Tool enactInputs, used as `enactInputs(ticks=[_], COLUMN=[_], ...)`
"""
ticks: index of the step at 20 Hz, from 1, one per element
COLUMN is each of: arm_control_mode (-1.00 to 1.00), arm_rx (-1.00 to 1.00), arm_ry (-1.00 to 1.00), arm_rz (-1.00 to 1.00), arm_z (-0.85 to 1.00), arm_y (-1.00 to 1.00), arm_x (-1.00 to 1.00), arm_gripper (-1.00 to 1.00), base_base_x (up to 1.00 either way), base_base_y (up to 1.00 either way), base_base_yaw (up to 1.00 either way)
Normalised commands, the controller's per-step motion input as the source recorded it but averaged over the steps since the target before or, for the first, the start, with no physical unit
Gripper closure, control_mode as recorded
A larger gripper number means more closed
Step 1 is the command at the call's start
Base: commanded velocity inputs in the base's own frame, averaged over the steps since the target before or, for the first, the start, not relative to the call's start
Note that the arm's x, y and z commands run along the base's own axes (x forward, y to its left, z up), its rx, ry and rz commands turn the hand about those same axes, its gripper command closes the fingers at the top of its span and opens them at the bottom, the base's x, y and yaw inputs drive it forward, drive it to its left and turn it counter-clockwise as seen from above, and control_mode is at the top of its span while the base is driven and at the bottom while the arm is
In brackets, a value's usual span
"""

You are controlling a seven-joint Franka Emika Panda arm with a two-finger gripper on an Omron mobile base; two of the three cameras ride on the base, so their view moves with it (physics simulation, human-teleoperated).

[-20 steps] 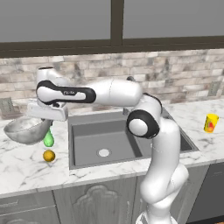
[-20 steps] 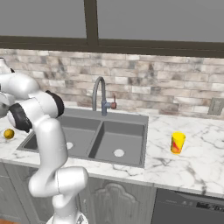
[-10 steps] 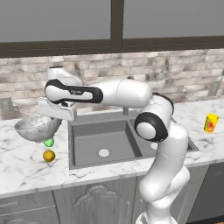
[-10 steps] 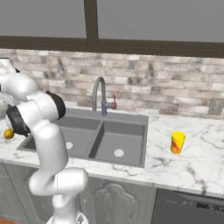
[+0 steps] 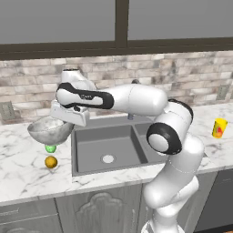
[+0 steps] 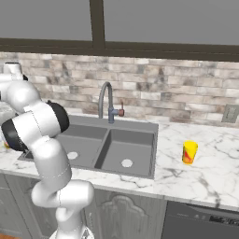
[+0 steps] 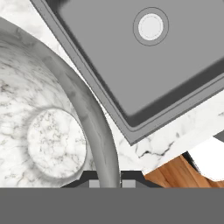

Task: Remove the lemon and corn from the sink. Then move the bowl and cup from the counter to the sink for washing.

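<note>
Where the counter runs left of the sink, the lemon lies on the marble near the front edge, with the corn just behind it and partly hidden under the bowl. The bowl is raised clear of the counter, hanging beside the sink's left rim. The gripper holds it at the right-hand rim: in the hand view the rim of the bowl passes down between the two fingertips, which are pinched on its wall. To the right, the left basin shows its round drain. In the right base view the faucet stands behind the two basins. Farther right, the cup stands upright on the counter, well apart from the sink.
</note>
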Motion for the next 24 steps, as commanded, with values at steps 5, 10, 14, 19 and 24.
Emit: enactInputs(ticks=[5, 10, 14, 19, 24], arm_control_mode=[-1.0, -1.0, -1.0, -1.0, -1.0], arm_rx=[0.0, 0.0, 0.0, 0.0, 0.0], arm_ry=[0.0, 0.0, 0.0, 0.0, 0.0], arm_rz=[-0.1, -0.1, -0.09, -0.08, -0.04], arm_z=[0.0, 0.0, 0.0, 0.0, -0.01], arm_y=[-0.38, -0.38, -0.38, -0.36, -0.36], arm_x=[0.0, 0.0, 0.0, 0.01, 0.02], arm_gripper=[1.0, 1.0, 1.0, 1.0, 1.0], base_base_x=[0.0, 0.0, 0.0, 0.0, 0.0], base_base_y=[0.0, 0.0, 0.0, 0.0, 0.0], base_base_yaw=[0.0, 0.0, 0.0, 0.0, 0.0])
